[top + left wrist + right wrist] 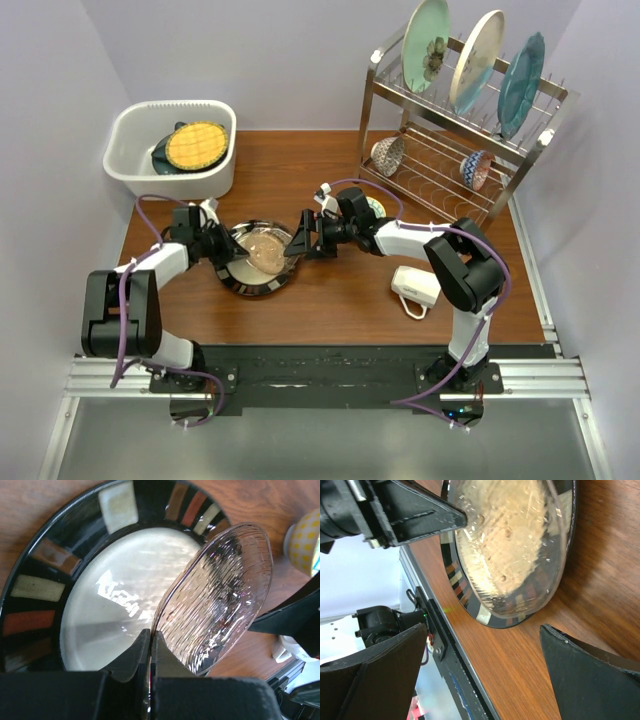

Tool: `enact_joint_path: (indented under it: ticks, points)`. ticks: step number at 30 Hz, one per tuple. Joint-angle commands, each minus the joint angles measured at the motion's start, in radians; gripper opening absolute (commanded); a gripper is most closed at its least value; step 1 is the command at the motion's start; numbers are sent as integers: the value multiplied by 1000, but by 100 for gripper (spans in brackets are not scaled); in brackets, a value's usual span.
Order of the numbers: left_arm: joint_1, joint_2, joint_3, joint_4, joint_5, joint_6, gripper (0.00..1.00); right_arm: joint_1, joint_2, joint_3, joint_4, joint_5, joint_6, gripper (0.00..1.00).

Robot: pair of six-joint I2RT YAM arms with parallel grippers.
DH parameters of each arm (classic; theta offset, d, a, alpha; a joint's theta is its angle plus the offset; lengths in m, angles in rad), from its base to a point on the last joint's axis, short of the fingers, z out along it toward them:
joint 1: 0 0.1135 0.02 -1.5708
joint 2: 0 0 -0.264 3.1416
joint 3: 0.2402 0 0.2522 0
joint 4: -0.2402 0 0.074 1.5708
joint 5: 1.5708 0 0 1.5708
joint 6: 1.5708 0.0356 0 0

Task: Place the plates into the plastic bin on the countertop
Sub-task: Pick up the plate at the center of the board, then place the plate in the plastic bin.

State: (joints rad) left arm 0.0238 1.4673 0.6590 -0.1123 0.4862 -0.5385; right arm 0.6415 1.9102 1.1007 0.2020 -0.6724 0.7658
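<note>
A clear lilac plate (270,250) (215,595) (515,535) leans tilted over a black-rimmed plate (243,285) (45,580) (485,614) at the middle of the countertop (340,305). My left gripper (234,256) (151,641) is shut on the lilac plate's near rim. My right gripper (299,243) (480,672) stands open just right of both plates, with only bare wood between its fingers (590,675). The plastic bin (128,118) sits at the back left and holds a yellow woven-centre plate (197,146) on a dark teal plate (160,156).
A steel wire rack (520,150) at the back right holds three upright plates (428,45) above and two small bowls (388,153) below. A white mug (415,287) lies near the right arm. A yellow-dotted dish (376,206) (304,540) sits behind the right gripper.
</note>
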Motion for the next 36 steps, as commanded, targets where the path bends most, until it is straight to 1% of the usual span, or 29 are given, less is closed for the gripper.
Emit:
enact_joint_path:
  ticks: [1,17,25,36]
  points:
    - [-5,-56,63,-24,2,9,0,4,-13,19,27,-18,-2,99]
    - [-2,-79,200,-119,-38,40,0,4,-11,24,25,-18,-5,99]
    - [2,-38,324,-171,-51,58,0,4,-8,24,24,-19,-5,98]
    - [18,21,442,-204,-58,69,0,4,7,31,24,-26,-5,99]
